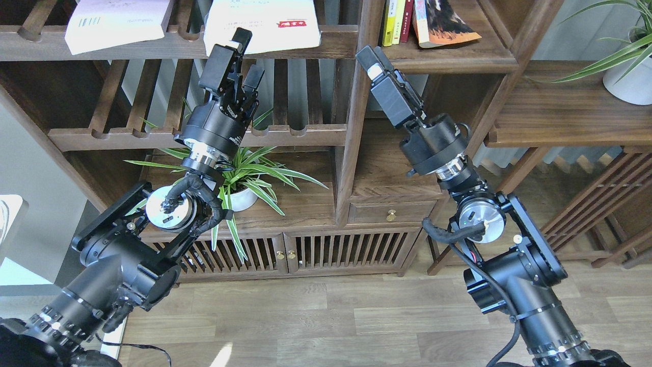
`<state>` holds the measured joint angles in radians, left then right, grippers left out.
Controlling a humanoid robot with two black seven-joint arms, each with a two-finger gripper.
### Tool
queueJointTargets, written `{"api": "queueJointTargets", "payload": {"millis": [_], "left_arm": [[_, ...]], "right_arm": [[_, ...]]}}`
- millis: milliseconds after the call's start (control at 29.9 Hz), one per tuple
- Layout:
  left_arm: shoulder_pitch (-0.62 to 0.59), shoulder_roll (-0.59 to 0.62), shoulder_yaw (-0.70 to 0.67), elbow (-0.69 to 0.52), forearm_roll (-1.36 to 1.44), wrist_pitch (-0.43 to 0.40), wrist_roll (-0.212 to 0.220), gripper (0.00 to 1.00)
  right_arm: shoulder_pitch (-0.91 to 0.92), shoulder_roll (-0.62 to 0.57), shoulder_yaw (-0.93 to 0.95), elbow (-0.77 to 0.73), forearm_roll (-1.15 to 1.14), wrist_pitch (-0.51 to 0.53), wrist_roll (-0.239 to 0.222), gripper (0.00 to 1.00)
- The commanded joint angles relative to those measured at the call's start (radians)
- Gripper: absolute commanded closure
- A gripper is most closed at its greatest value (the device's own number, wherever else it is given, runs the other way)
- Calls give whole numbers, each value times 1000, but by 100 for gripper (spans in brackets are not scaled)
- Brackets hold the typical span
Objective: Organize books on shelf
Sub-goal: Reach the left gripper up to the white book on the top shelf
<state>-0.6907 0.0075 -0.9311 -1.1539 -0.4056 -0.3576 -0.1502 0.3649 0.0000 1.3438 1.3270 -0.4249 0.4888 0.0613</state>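
A large white book (262,20) with a small red label lies on the top slatted rack. A pale lilac-white book (114,23) with a barcode lies to its left. The dark book (445,23) with an orange-red cover leans on the solid shelf (458,63) at the upper right, beside upright yellow and red books (395,20). My left gripper (248,57) is open and empty, pointing up, its upper finger at the rack rail just under the white book's front edge. My right gripper (368,55) points up-left beside the post, below the shelf's left end; its fingers show as one block.
A vertical post (356,112) separates the slatted racks from the shelf side. A potted spider plant (239,181) stands on the cabinet top behind my left arm. A second plant in a white pot (629,76) sits on the right shelf. A small drawer (391,213) is below.
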Motion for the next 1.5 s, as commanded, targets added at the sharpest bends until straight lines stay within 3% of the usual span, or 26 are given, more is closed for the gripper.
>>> {"api": "queueJointTargets", "payload": {"millis": [0, 635, 970, 1070, 1170, 1271, 1471], "left_arm": [[-3, -8, -14, 0, -1, 38, 0, 2], [-52, -8, -44, 10, -1, 121, 0, 4], [-50, -8, -44, 8, -1, 117, -3, 23], [-44, -8, -46, 2, -2, 108, -15, 40], [-43, -8, -44, 0, -1, 94, -17, 45], [-36, -8, -44, -4, -1, 72, -20, 59], [-33, -8, -41, -3, 8, 69, -20, 62]], "right_arm": [[0, 0, 0, 0, 0, 0, 0, 38], [0, 0, 1, -3, 0, 0, 0, 38], [-1, 0, 1, -3, 0, 0, 0, 38], [-1, 0, 1, -3, 0, 0, 0, 38], [-1, 0, 1, -3, 0, 0, 0, 38], [-1, 0, 1, -3, 0, 0, 0, 38], [-1, 0, 1, -5, 0, 0, 0, 38]]}}
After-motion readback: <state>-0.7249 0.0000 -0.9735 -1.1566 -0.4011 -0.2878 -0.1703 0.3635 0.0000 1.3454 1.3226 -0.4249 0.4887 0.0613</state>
